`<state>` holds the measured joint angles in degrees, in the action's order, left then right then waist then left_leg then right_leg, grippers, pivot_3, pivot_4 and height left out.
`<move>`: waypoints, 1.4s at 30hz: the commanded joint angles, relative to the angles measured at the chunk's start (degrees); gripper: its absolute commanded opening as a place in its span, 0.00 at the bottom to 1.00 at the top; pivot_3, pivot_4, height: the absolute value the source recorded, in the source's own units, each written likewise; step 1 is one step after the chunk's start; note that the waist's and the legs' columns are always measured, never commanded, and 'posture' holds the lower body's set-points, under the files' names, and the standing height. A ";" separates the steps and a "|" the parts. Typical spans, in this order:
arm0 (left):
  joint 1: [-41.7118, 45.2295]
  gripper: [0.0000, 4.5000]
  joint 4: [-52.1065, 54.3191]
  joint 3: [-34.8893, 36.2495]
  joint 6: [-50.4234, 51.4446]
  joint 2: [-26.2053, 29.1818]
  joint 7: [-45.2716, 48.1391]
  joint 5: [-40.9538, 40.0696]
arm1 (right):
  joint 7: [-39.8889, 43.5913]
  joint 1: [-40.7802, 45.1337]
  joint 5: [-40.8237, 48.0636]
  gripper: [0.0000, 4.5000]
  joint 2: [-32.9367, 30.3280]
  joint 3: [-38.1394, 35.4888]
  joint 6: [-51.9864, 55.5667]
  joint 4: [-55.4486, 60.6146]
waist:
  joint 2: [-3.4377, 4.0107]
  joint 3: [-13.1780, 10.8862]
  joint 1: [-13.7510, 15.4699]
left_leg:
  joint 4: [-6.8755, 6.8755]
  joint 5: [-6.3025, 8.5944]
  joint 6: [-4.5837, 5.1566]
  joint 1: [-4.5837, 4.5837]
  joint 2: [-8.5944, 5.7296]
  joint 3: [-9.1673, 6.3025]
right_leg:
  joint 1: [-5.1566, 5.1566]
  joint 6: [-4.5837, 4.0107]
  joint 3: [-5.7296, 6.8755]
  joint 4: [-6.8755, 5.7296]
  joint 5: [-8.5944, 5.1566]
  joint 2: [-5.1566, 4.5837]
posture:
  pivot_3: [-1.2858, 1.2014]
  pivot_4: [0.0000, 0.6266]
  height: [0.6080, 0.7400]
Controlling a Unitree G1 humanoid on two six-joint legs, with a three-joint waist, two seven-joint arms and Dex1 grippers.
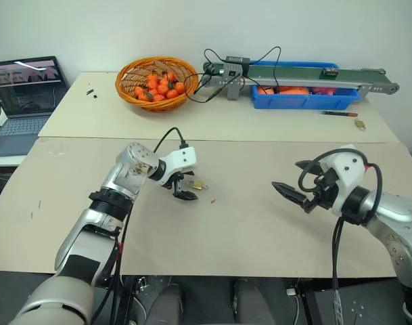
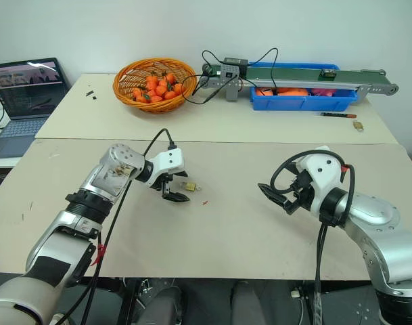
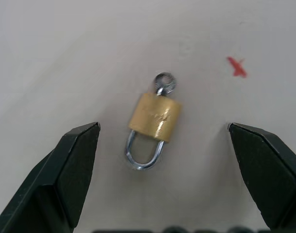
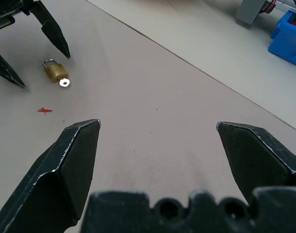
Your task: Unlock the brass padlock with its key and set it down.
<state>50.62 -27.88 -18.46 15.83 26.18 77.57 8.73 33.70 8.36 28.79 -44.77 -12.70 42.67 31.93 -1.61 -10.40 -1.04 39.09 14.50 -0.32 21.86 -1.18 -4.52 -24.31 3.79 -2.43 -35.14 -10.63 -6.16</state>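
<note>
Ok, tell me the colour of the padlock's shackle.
Silvery metal, on the brass padlock; clearest in the left wrist view.

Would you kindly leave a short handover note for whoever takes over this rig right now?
Left hand: open, empty, poised just over the brass padlock, fingers either side of it without touching.
Right hand: open, empty, held above the table well to the padlock's right.
Padlock lies flat on the table beside a small red mark, with the key in its keyhole.
Done: nothing yet; padlock still to be picked up.
Left: close the left hand on the padlock, unlock it with its key and set it down.
</note>
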 commanded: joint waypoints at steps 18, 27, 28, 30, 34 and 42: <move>20.06 1.00 -44.50 4.50 -30.74 0.10 -3.51 0.79 | -0.44 0.39 -0.20 1.00 0.28 -2.27 -0.78 2.44 | -0.06 -0.03 0.31 | 0.02 0.02 0.03 0.18 -0.04 -0.02 | -0.07 -0.01 0.04 0.07 0.05 -0.02 | 0.52 0.24 0.82; 19.34 1.00 -45.28 6.50 -29.67 -4.28 0.14 1.15 | -0.61 -0.39 -0.63 1.00 0.14 -2.28 -0.68 2.86 | -0.06 -0.03 -0.01 | 0.02 0.02 0.03 0.17 -0.04 -0.02 | -0.08 -0.01 0.04 0.04 0.05 -0.02 | 0.52 0.24 0.82; 18.87 1.00 -45.30 6.14 -30.24 -4.68 0.07 1.64 | -0.62 -0.44 -0.65 1.00 0.15 -2.27 -0.67 2.91 | -0.06 -0.03 0.01 | 0.02 0.02 0.03 0.16 -0.04 -0.02 | -0.07 -0.01 0.04 0.03 0.05 -0.02 | 0.52 0.24 0.82; 18.17 1.00 -45.44 5.72 -30.58 -5.30 0.08 2.34 | -0.64 -0.64 -0.66 1.00 0.10 -2.40 -0.58 3.05 | -0.06 -0.03 0.01 | 0.02 0.02 0.03 0.16 -0.04 -0.02 | -0.07 -0.01 0.04 0.04 0.05 -0.02 | 0.52 0.24 0.82; 17.10 1.00 -45.89 4.52 -32.19 -5.47 -0.96 4.26 | -0.72 -1.21 -0.61 1.00 -0.09 -3.09 -0.35 3.41 | -0.06 -0.03 0.00 | 0.02 0.02 0.03 0.15 -0.04 -0.02 | -0.07 -0.01 0.03 0.04 0.05 -0.02 | 0.52 0.24 0.82; 15.85 1.00 -46.23 3.88 -33.31 -6.68 -1.15 5.76 | -0.81 -1.70 -0.62 1.00 -0.09 -3.35 -0.17 3.85 | -0.06 -0.03 0.18 | 0.02 0.02 0.03 0.11 -0.05 -0.02 | -0.03 -0.01 0.03 0.02 0.05 -0.02 | 0.52 0.24 0.82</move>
<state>66.87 -74.29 -13.88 -16.49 20.19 76.53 13.58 33.57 6.34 28.18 -44.20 -14.15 42.76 33.49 -1.67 -10.43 -0.85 39.11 14.51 -0.29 21.96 -1.22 -4.54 -24.33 3.78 -2.40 -35.12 -10.58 -6.18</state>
